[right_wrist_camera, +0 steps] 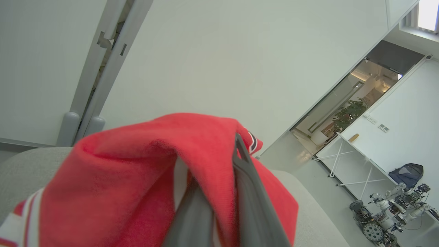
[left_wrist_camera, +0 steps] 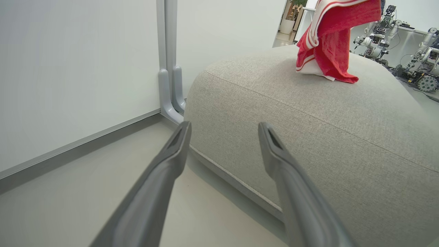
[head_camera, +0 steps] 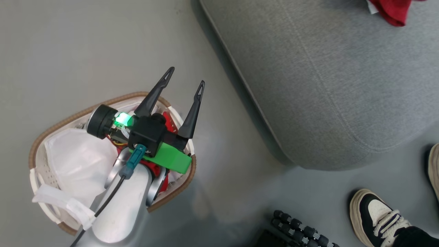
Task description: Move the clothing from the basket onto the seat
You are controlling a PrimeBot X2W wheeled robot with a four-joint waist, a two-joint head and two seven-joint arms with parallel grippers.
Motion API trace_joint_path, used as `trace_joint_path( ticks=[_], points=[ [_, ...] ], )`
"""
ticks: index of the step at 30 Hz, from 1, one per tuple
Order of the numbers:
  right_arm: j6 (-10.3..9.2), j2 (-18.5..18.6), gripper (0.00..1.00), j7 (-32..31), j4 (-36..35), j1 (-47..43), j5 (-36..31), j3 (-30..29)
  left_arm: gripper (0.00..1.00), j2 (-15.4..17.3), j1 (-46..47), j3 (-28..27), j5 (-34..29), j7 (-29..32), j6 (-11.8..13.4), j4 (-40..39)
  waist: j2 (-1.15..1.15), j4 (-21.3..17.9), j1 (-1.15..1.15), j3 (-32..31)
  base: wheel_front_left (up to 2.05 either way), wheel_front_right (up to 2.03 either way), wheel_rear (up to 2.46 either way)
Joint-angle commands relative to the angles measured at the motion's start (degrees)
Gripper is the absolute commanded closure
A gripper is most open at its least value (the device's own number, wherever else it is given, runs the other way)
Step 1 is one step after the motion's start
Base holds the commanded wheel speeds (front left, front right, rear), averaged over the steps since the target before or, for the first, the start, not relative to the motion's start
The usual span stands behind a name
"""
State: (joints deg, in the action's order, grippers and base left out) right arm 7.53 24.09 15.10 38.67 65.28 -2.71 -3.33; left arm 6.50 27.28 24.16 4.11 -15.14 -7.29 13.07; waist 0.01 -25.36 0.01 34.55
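Our right end effector (right_wrist_camera: 214, 171) is closed tight on a fold of the red garment with white stripes (left_wrist_camera: 329, 44). It hangs over the seat (head_camera: 325, 85) with its lower edge touching the grey cushion. Our left end effector (head_camera: 186, 76) stands fully spread and holds nothing, above the basket (head_camera: 32, 151) on the floor. Under it a second red garment (head_camera: 170, 125) shows in patches beside the white liner sheet (head_camera: 79, 154). Our own arm covers most of it, so we cannot tell how it lies.

Both pieces look to us like light, limp knit. They should weigh little, but they will drape, stretch and trail, and a thin pinch may slip. We judge the best hold on the one in the basket to be a bunched fold near its middle, taken deep between the fingers. That grip should stay clear of the liner, so it isn't drawn up too, and clear of the perforated wall. A person's shoe (head_camera: 374, 212) stands on the floor near the seat's corner.
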Motion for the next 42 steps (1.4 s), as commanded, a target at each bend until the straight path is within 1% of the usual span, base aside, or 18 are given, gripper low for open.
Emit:
trace_joint_path(
  ticks=[1,4,7,10,11,12,13,14,15,24,30,36,42],
  points=[
    [-0.08,-1.0,1.00,0.1,1.1,-2.2,-0.2,-0.5,0.00,0.7,1.0,-0.2,-0.3,0.0,-0.1,-0.2,-0.01,2.2,-0.01,2.9,0.00,0.00,0.00],
    [-0.08,-2.4,1.00,0.1,2.5,-4.8,-0.1,-2.5,0.00,1.0,1.7,-0.3,-0.6,0.0,-0.1,-0.1,-0.01,2.5,-0.01,3.6,0.00,0.00,0.00],
    [-0.08,-5.0,1.00,0.1,3.6,-8.4,0.8,-4.9,0.00,1.1,2.1,-1.5,-0.2,0.0,0.6,0.1,-0.01,2.6,-0.01,4.1,0.00,0.00,0.00],
    [-0.08,-6.5,1.00,0.1,4.0,-11.6,1.4,-6.4,0.00,1.1,2.2,-2.6,0.2,0.0,1.0,0.2,-0.01,2.5,-0.01,4.2,0.00,0.00,0.00],
    [-0.08,-6.9,0.85,0.1,4.2,-13.0,1.6,-6.8,0.00,1.1,2.3,-2.9,0.3,0.0,1.1,0.4,-0.01,2.6,-0.01,4.2,0.00,0.00,0.00],
    [-0.08,-7.1,0.67,0.1,4.3,-13.9,1.8,-7.3,0.00,1.2,2.4,-3.1,0.3,0.0,1.0,0.5,-0.01,2.6,-0.01,4.2,0.00,0.00,0.00],
    [-0.08,-7.5,0.39,0.1,4.5,-15.1,1.9,-7.6,0.00,1.2,2.4,-3.2,0.3,0.0,1.1,0.6,-0.01,2.7,-0.01,4.1,0.00,0.00,0.00],
    [-0.08,-7.8,0.04,0.1,4.6,-16.0,2.0,-7.9,0.00,1.1,2.4,-3.4,0.4,0.0,1.1,0.7,-0.01,2.7,-0.01,4.0,0.00,0.00,0.00],
    [-0.08,-8.1,0.00,0.1,4.4,-17.0,2.3,-8.5,0.00,1.1,2.4,-3.6,0.5,0.0,1.2,0.9,-0.01,2.8,-0.01,3.7,0.00,0.00,0.00],
    [-0.08,-9.3,0.00,0.1,2.3,-25.5,4.3,-12.1,0.00,0.4,0.5,-5.9,1.1,0.0,1.6,2.3,-0.01,3.7,-0.01,0.6,0.00,0.00,0.00],
    [-0.08,-10.0,0.00,0.1,-1.1,-31.1,4.9,-12.6,0.00,-0.3,-1.1,-7.6,1.2,0.0,2.1,2.7,-0.01,4.6,-0.01,-3.1,0.00,0.00,0.00],
    [-0.08,-10.6,0.00,0.1,-4.3,-34.8,5.6,-10.5,0.00,-1.0,-3.2,-9.6,0.5,0.0,2.7,2.9,-0.01,6.0,-0.01,-7.3,0.00,0.00,0.00],
    [-0.08,-11.1,0.00,0.1,-7.3,-35.9,6.3,-5.0,0.00,-1.7,-6.1,-12.7,1.2,0.0,3.8,2.7,-0.01,8.0,-0.01,-11.2,0.00,0.00,0.00]
  ],
)
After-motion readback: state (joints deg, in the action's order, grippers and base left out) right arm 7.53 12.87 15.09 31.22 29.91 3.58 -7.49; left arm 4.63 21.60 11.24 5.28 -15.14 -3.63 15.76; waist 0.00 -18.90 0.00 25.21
